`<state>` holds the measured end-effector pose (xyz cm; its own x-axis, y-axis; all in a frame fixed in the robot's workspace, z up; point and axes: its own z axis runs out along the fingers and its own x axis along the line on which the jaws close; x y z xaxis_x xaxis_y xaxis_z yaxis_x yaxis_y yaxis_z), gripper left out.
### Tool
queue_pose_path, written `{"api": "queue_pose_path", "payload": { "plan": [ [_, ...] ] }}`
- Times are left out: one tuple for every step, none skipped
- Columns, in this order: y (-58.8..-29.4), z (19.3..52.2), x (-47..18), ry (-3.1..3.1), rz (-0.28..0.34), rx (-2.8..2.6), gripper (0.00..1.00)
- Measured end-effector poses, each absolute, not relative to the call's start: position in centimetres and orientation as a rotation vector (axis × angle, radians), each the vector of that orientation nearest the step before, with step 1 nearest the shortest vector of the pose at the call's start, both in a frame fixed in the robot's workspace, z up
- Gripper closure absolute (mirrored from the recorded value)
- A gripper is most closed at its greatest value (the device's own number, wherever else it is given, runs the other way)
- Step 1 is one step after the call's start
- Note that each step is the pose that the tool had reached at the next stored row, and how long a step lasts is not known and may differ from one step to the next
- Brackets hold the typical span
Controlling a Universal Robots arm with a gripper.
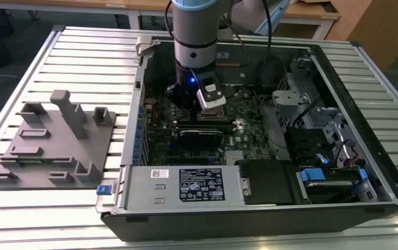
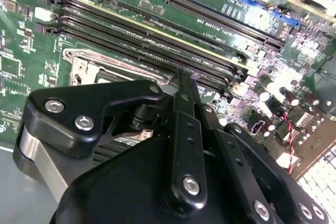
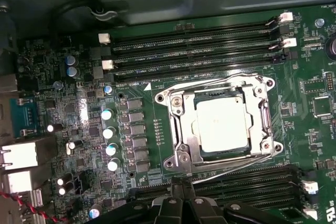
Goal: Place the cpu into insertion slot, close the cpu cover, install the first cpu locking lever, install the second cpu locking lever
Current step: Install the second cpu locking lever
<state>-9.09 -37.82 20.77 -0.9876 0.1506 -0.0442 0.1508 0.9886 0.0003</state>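
Cpu (image 3: pixel 221 125) seated in insertion slot (image 3: pixel 262 116), cpu cover (image 3: pixel 185 129) down around it. Pincer (image 3: pixel 181 182) just beside slot, partly cut off; fingers pressed together, gripping nothing.

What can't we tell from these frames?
- Tool fingertips, first wrist view: cut off by the picture's edge; open or shut unclear.
- Insertion slot, second wrist view: mostly hidden behind the tool body.
- Cpu and cpu cover, exterior view: blocked by the arm.
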Motion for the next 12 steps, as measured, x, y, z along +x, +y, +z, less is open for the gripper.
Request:
{"api": "queue_pose_path", "payload": {
  "plan": [
    [-37.82,20.77,-9.09,3.088,-0.005,0.234,0.9],
    [-37.82,20.77,-9.09,3.089,-0.002,0.234,0.9],
    [-37.82,20.76,-9.09,3.089,0.009,0.235,0.9],
    [-37.82,20.75,-9.1,3.09,0.023,0.235,0.9],
    [-37.82,20.76,-9.1,3.09,0.035,0.235,0.9],
    [-37.82,20.76,-9.1,3.09,0.042,0.235,0.9],
    [-37.82,20.76,-9.1,3.091,0.045,0.236,0.9],
    [-37.82,20.73,-9.1,3.09,0.046,0.236,0.9],
    [-37.84,20.7,-9.1,3.09,0.047,0.236,0.9],
    [-37.86,20.67,-9.1,3.09,0.046,0.236,0.9],
    [-37.88,20.62,-9.12,3.091,0.046,0.236,0.9],
    [-37.89,20.55,-9.14,3.091,0.046,0.236,0.9]
  ]
}}
